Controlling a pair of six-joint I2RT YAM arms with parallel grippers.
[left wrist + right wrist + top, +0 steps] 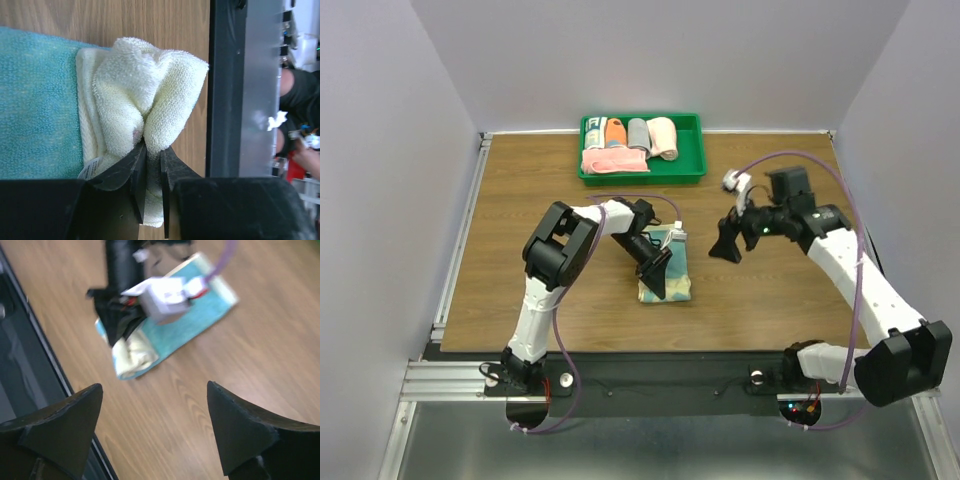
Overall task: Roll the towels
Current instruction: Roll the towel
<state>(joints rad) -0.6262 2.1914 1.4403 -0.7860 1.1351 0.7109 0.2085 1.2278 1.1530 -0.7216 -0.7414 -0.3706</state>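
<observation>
My left pincer point(152, 149) is clamped on the bunched yellow near end of the teal towel point(35, 100), which lies mid-surface point(770, 310), long axis running away from me; right pincer point(154, 386) gapes, seemingly empty, well right of it.

The right gripper point(154, 387) fills the bottom of the view, its two dark fingers point(60, 425) spread wide with only bare wood between them. Beyond them lies the teal towel point(200, 315), set at a slant on the wooden table point(250, 370). The towel's pale yellow end point(134, 354), the end nearest the fingers, is bunched up thick. The left gripper point(117, 322), dark and blurred, sits down on the towel just above that end. A white block point(162, 295) on the arm hangs over the towel's middle, and a purple cable point(222, 257) rises from it. Left of the towel runs the table's dark edge point(20, 355).
</observation>
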